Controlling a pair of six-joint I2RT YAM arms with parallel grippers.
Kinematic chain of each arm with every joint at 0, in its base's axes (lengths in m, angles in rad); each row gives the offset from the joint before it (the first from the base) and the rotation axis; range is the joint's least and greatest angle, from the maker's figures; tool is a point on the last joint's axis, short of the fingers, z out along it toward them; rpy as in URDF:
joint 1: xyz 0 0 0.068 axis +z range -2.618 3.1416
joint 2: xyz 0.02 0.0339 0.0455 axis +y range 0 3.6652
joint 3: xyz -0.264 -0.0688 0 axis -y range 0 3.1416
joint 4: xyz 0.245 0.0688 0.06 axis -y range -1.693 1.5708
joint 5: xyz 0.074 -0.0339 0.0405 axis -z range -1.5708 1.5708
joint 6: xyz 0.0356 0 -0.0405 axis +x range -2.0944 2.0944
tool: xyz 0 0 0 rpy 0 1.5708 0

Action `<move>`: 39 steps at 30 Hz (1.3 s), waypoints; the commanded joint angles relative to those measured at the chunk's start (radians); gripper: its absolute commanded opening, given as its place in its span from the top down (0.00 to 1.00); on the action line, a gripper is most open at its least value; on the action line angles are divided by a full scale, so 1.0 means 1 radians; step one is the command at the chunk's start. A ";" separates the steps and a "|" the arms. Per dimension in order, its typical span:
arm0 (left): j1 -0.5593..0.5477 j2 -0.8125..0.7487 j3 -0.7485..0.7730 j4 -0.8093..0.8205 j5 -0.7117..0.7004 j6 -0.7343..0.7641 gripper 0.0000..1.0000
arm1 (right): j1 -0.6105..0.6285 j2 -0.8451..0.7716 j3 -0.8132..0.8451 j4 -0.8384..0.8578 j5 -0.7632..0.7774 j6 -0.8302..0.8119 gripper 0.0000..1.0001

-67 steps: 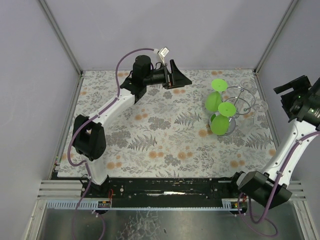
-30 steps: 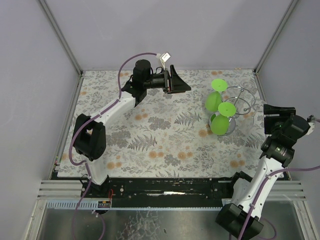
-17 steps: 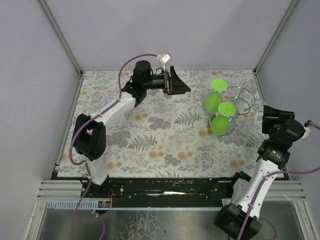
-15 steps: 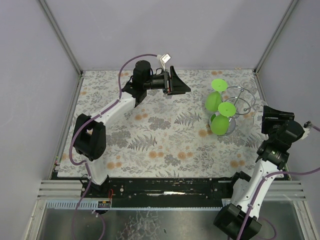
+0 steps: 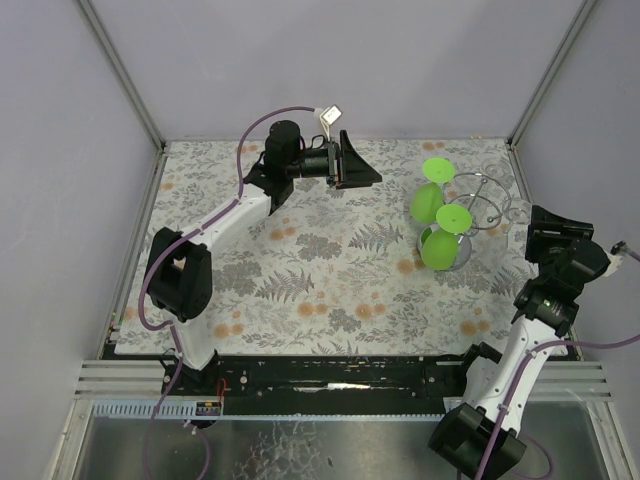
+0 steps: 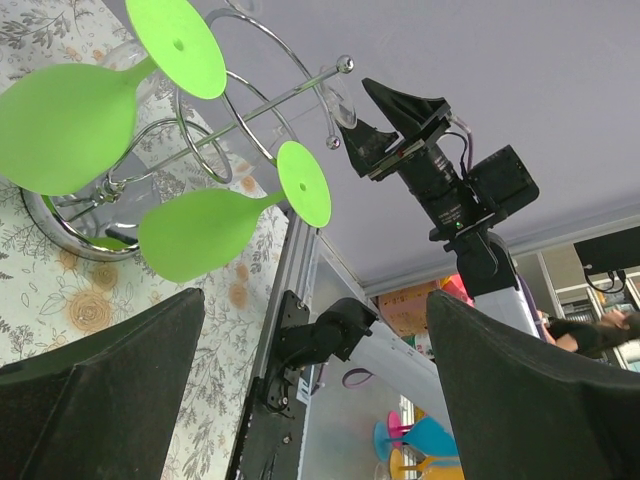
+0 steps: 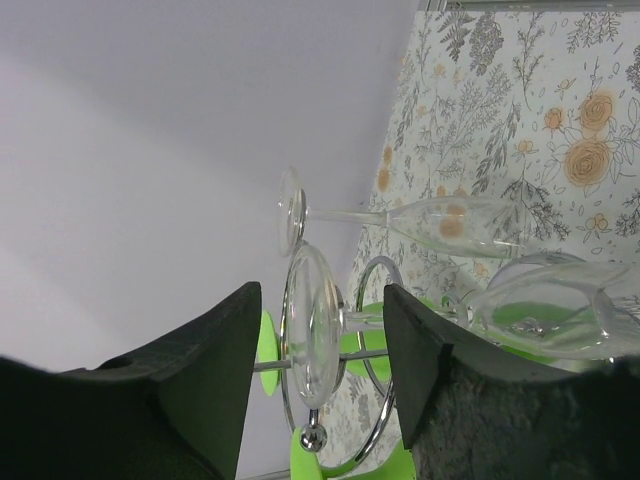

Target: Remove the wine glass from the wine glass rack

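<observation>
A: So, where does the rack [image 5: 480, 200] stand?

B: On the flowered tabletop [image 5: 330, 270], near its far right corner. 2 green glasses [image 5: 428, 202] hang on its left side, feet up and bowls down, tilted outward.

A: And the clear glass?

B: It hangs on the right side of the rack and is hard to make out from above. The right wrist view shows it better. There the clear glass [image 7: 540, 305] lies across the picture, its round foot [image 7: 312, 330] seen edge-on against the rack's wire. A second clear glass [image 7: 450, 222] sits above it in that picture.

A: How is the right pincer [image 5: 545, 228]?

B: Just beside the rack on its right, pointing at it. Its jaws stand partly apart, neither wide nor narrow, and grip nothing. In its own view the foot shows in the gap between the 2 fingers [image 7: 200, 370]. I cannot tell whether the foot is already between them or lies beyond.

A: And the left pincer [image 5: 355, 168]?

B: Well apart from the rack, over the far middle of the tabletop, turned sideways and aimed toward the rack. Its jaws are wide and hold nothing. Its camera looks across at both green glasses and the rack, with the right pincer behind them.
</observation>
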 commanded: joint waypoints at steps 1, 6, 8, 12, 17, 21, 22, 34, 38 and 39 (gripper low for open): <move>0.006 -0.011 -0.008 0.080 0.031 -0.013 0.09 | -0.003 0.014 0.010 0.076 0.032 0.015 0.42; 0.006 -0.011 -0.008 0.080 0.034 -0.013 0.09 | -0.002 0.031 0.004 0.094 0.032 0.021 0.42; 0.006 -0.010 -0.008 0.082 0.034 -0.013 0.09 | -0.003 0.035 -0.001 0.103 0.031 0.027 0.43; 0.005 -0.008 -0.008 0.083 0.036 -0.015 0.09 | -0.003 0.050 -0.002 0.117 0.019 0.028 0.45; 0.006 -0.008 -0.011 0.084 0.039 -0.015 0.09 | -0.003 0.067 -0.006 0.117 -0.003 0.026 0.47; 0.006 -0.009 -0.011 0.084 0.039 -0.016 0.09 | -0.003 0.075 -0.006 0.111 -0.014 0.022 0.47; 0.006 -0.008 -0.012 0.085 0.040 -0.016 0.09 | -0.003 0.075 -0.006 0.110 -0.014 0.020 0.48; 0.005 -0.006 -0.013 0.096 0.048 -0.024 0.09 | -0.003 0.089 -0.002 0.123 -0.033 0.021 0.55; 0.006 -0.006 -0.013 0.100 0.047 -0.028 0.09 | -0.002 0.085 -0.006 0.123 -0.031 0.023 0.63; 0.005 -0.005 -0.013 0.102 0.047 -0.029 0.09 | -0.003 0.085 -0.008 0.123 -0.030 0.024 0.67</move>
